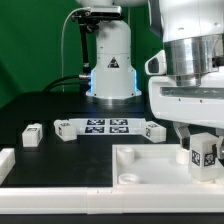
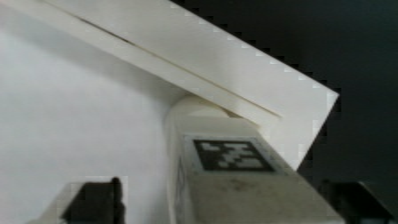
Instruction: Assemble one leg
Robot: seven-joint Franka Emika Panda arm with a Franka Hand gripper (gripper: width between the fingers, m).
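Observation:
The leg (image 1: 204, 155), a small white block with a black-and-white tag, stands upright on the large white tray (image 1: 140, 170) near the tray's corner at the exterior view's right. My gripper (image 1: 200, 150) hangs straight over it with a finger on each side. In the wrist view the leg (image 2: 235, 150) lies between the two dark fingers, close to one of them. A strip of bare tray (image 2: 71, 110) shows between the leg and the other finger (image 2: 100, 200). The jaws stand open around the leg.
The marker board (image 1: 105, 127) lies behind the tray. A loose leg (image 1: 33, 135) lies at the exterior view's left, another small white part (image 1: 156, 131) sits by the marker board's end, and a white piece (image 1: 5, 162) is at the left edge. The robot base (image 1: 110, 60) stands at the back.

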